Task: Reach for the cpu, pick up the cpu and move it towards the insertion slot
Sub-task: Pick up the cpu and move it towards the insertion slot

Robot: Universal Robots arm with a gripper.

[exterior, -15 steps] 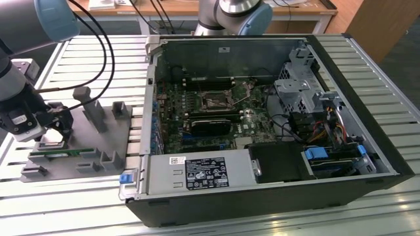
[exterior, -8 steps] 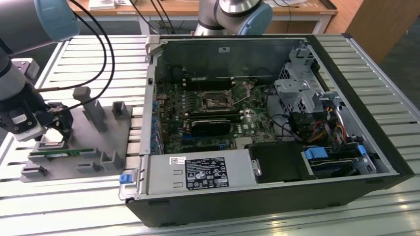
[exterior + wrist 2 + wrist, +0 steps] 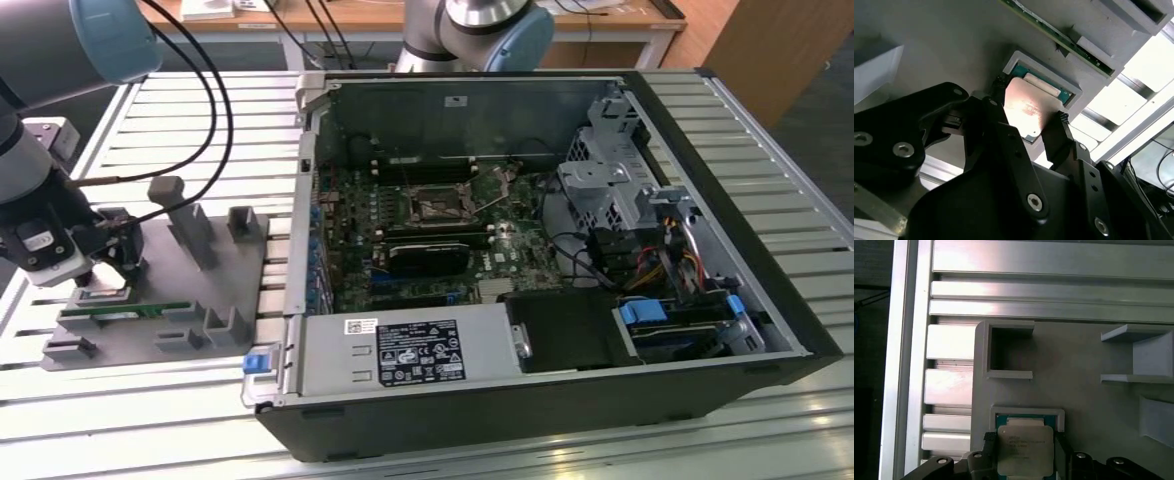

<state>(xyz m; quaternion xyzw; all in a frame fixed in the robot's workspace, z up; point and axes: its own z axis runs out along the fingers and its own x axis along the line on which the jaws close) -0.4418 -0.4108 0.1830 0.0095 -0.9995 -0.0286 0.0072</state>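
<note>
At the exterior view's left, low in the frame, the gripper (image 3: 107, 278) is down on the grey holder plate (image 3: 134, 342), which lies on the slatted tabletop (image 3: 174, 100). In the second wrist view its jaws are closed on two opposite edges of the cpu (image 3: 1026, 107). The chip sits in its grey nest (image 3: 1070, 96), and it has not yet cleared the rim. I judge the step in hand to be the pick-up, with the grasp made. Well apart, toward the middle of the exterior view, the insertion slot (image 3: 438, 207) lies inside the open computer case (image 3: 467, 110). Moving there calls for a straight lift clear of the nest, keeping the chip level, then a crossing over the case wall.
</note>
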